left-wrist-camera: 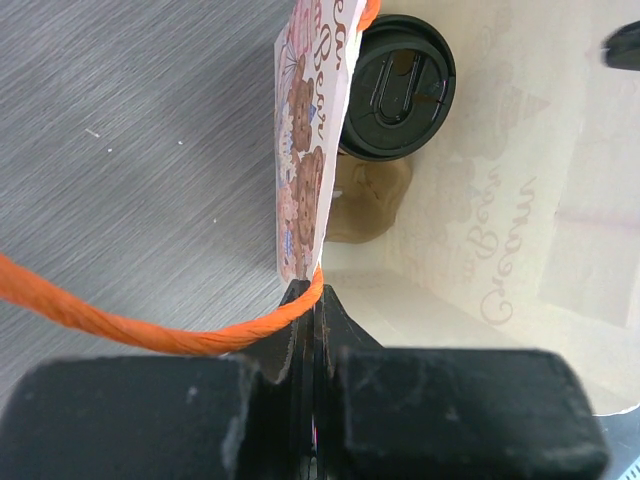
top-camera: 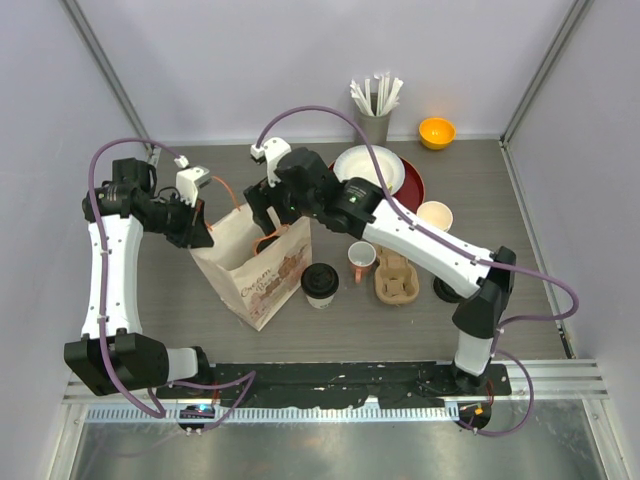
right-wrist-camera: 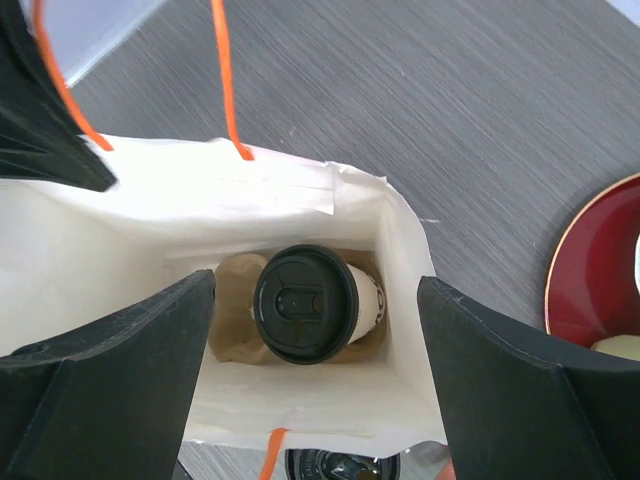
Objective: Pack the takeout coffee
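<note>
One lidded cup (right-wrist-camera: 305, 303) sits upright in a brown pulp carrier inside the bag (right-wrist-camera: 250, 220), centre of my right wrist view. Its twin (top-camera: 320, 283) stands on the table (top-camera: 500, 200), just right of the bag. My right gripper (top-camera: 265, 216) hangs spread and empty above; my left gripper (left-wrist-camera: 315, 320) pinches the bag wall. I'd worry about snagging an orange handle (right-wrist-camera: 225, 80) and toppling the bag.

Our left arm (top-camera: 105, 270) and right arm (top-camera: 425, 240) are alike: smooth white link shells between black joint housings, each with a looping purple cable (top-camera: 305, 109) and a small white bracket (top-camera: 270, 152) near the wrist. On the left gripper (left-wrist-camera: 314, 305) we see scuffed matte-black finger blocks. The right gripper (right-wrist-camera: 312, 300) has broad, black, wedge-shaped fingers.
</note>
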Controlling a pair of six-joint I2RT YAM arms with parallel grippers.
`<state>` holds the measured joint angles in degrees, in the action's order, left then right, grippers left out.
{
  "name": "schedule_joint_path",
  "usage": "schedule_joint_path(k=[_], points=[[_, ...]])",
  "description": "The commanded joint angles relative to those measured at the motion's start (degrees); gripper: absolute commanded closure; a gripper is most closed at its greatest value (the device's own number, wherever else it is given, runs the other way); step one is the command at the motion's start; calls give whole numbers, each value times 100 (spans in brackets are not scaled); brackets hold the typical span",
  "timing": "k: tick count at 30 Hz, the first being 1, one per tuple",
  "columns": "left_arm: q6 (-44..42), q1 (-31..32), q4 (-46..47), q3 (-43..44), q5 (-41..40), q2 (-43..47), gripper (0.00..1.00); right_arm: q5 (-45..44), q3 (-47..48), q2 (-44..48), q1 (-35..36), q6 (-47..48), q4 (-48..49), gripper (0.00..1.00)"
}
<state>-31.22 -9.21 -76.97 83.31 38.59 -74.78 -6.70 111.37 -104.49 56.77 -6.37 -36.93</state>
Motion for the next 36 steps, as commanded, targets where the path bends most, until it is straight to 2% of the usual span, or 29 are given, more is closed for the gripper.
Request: schedule_joint_path(k=[1,14,18,21,23,25,27,31,34,35,36], points=[[-112,25,-951,72,-79,25,100,186,-168,613,-8,13,783,12],[-121,16,-952,54,-115,25,100,600,-783,1343,0,-153,1643,12],[-95,7,-925,36,-123,25,100,1047,-1003,1842,0,-443,1943,12],[-86,16,-908,36,-167,25,100,865,-1161,2273,0,-558,2005,12],[-77,16,-881,36,-185,43,100,697,-1276,2485,0,-567,1805,7],[-59,16,-864,36,-185,69,100,171,-1424,2783,-8,-471,1550,3],[-42,16,-855,63,-194,69,100,99,-1565,2968,-8,-120,1093,0],[-7,16,-846,98,-220,95,100,1072,-2345,3364,-17,619,451,0],[28,16,-828,107,-229,131,100,146,-2558,3277,-148,77,117,9],[37,16,-828,107,-229,148,100,-388,-2594,3112,-166,-134,-137,17],[37,25,-820,98,-238,183,100,-524,-2655,3058,-184,-528,-209,21]])
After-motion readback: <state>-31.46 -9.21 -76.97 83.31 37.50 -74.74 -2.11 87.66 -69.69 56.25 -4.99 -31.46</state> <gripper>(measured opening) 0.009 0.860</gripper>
